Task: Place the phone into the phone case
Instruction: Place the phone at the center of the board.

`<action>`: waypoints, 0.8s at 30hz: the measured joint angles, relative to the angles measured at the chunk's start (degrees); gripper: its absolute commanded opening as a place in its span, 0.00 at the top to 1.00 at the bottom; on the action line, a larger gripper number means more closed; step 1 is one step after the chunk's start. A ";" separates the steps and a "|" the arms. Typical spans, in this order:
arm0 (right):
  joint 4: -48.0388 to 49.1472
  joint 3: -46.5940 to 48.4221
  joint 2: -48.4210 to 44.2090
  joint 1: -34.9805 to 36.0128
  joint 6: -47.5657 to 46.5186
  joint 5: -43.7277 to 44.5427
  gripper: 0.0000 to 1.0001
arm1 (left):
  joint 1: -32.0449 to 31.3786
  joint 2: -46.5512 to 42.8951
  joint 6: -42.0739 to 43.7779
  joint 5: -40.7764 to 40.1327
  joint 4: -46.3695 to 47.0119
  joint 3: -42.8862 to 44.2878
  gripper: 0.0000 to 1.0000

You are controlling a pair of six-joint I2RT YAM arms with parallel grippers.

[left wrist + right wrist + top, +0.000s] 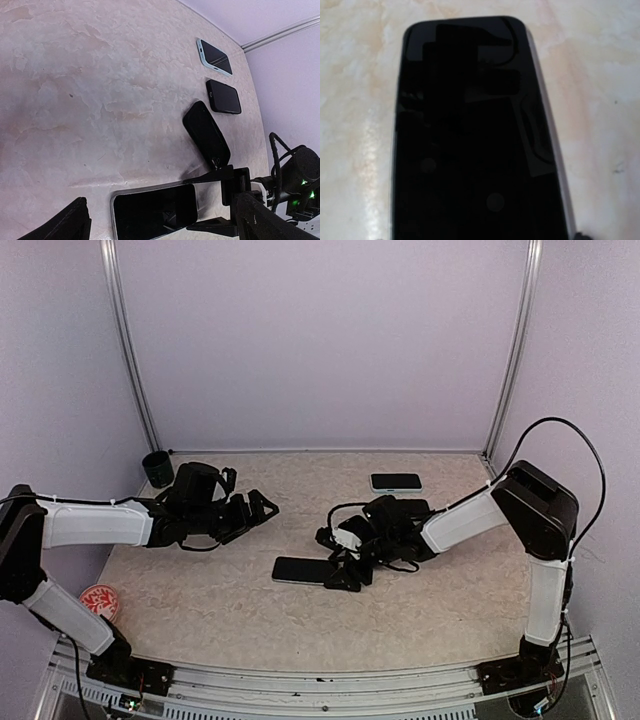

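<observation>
The phone (pixel 300 570) lies flat, screen up, on the mottled table (pixel 220 610); its dark glass and silver rim fill the right wrist view (pixel 470 135). My right gripper (pixel 345 573) has one finger against each long side of the phone's right end (pixel 205 202) and is shut on it. A black phone case (pixel 206 132) lies just beyond that gripper. The arm hides the case from above. Left of the phone, my left gripper (pixel 262 508) hovers with its jaws wide open and holds nothing; the phone (pixel 155 210) shows between its fingers.
A second black phone-shaped piece (pixel 223 96) and a phone in a pale case (pixel 396 482) lie toward the back right. A black cup (pixel 157 468) stands in the back left corner. A red-and-white disc (pixel 98 600) sits at the front left. Walls enclose three sides.
</observation>
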 measured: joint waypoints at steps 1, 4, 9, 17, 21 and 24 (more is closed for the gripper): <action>-0.52 0.31 0.02 0.00 -0.24 0.09 0.33 | 0.00 -0.02 0.02 -0.02 -0.02 0.00 0.01; -2.36 1.42 0.20 0.13 -0.92 0.26 0.24 | 0.00 -0.02 0.04 -0.04 -0.07 0.00 0.01; -5.20 4.79 1.90 0.68 -2.32 0.39 0.17 | 0.00 -0.02 0.07 -0.04 -0.24 0.00 0.01; -6.29 8.41 4.26 1.99 -3.52 0.44 0.05 | 0.00 -0.24 0.20 -0.31 -0.79 0.00 0.01; -6.67 9.46 4.92 2.29 -3.80 0.55 0.07 | 0.02 -0.26 0.24 -0.52 -1.25 0.09 0.01; -7.02 10.62 5.68 2.32 -4.04 0.52 0.12 | 0.02 -0.46 0.24 -0.70 -1.31 0.09 0.01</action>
